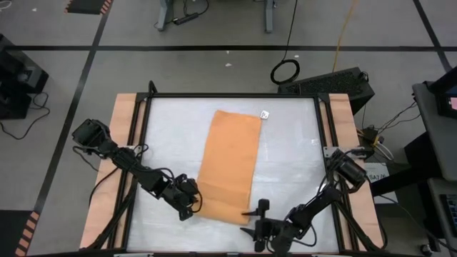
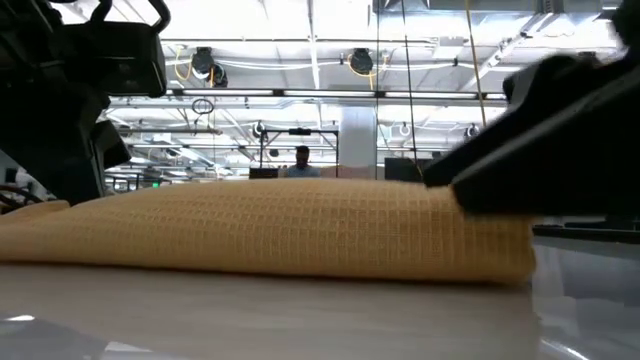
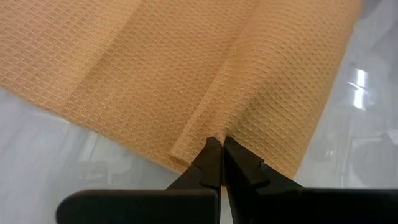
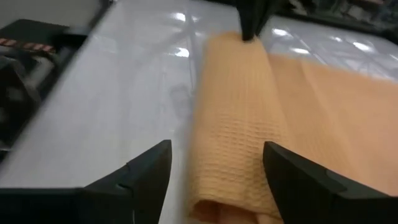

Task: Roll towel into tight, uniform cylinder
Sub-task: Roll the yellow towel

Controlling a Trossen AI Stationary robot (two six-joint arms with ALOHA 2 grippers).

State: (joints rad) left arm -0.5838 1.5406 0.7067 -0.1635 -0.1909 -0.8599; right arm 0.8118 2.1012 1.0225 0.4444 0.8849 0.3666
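While folded, towel (image 1: 230,165) seemingly flat.

The towel (image 1: 230,163) is showing plain orange-tan with a fine waffle weave and a small white tag (image 1: 265,114). The table (image 1: 293,168) is gleaming glossy white, framed by black rails (image 1: 232,96) and pale wood edges (image 1: 122,121).

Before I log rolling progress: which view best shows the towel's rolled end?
The right wrist view: the towel's rolled end lies between the open right gripper's fingers. High view shows the whole strip, low view its side, left wrist view its weave and edges.
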